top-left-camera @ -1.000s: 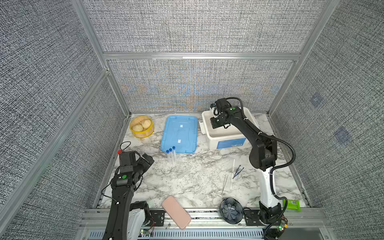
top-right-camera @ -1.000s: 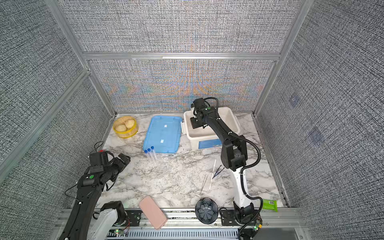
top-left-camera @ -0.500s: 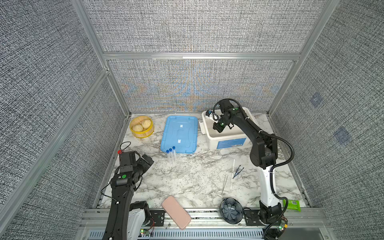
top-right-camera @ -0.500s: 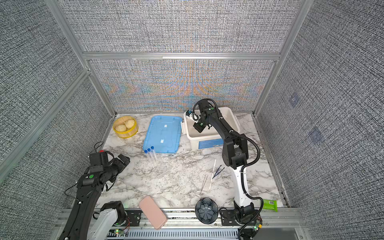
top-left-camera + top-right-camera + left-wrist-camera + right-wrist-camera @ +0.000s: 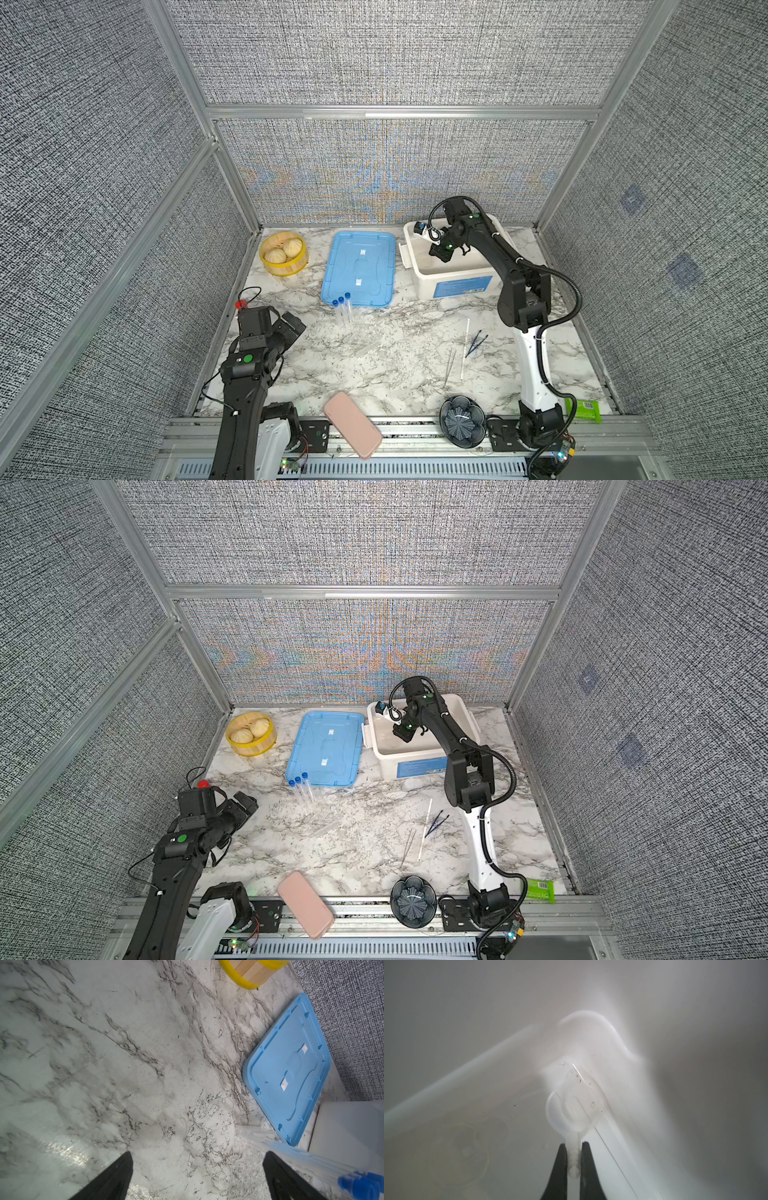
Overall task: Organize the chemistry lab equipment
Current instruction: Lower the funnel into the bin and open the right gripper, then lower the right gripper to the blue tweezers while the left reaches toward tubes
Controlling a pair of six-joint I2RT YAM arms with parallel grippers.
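Right wrist view: we find the right gripper [image 5: 574, 1144] inside the white box [image 5: 422, 282], jaws clamped on a clear plastic piece [image 5: 574, 1108]. Left gripper [image 5: 197, 1152] hangs over the worktop [image 5: 395, 374], jaws wide apart. Blue-capped tubes [image 5: 344, 311] lie at the edge of the blue lid [image 5: 360, 268]; dark blue tweezers [image 5: 474, 344], silver tweezers [image 5: 449, 365] and white stick [image 5: 464, 349] lie beside the right arm [image 5: 521, 299].

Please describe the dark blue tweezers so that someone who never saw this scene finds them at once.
Start at the white box at the back right of the marble table and come forward to the right arm's white column. Just left of it lie three thin tools. The dark blue tweezers are nearest the arm: short, V-shaped and dark, unlike the white stick and silver tweezers.
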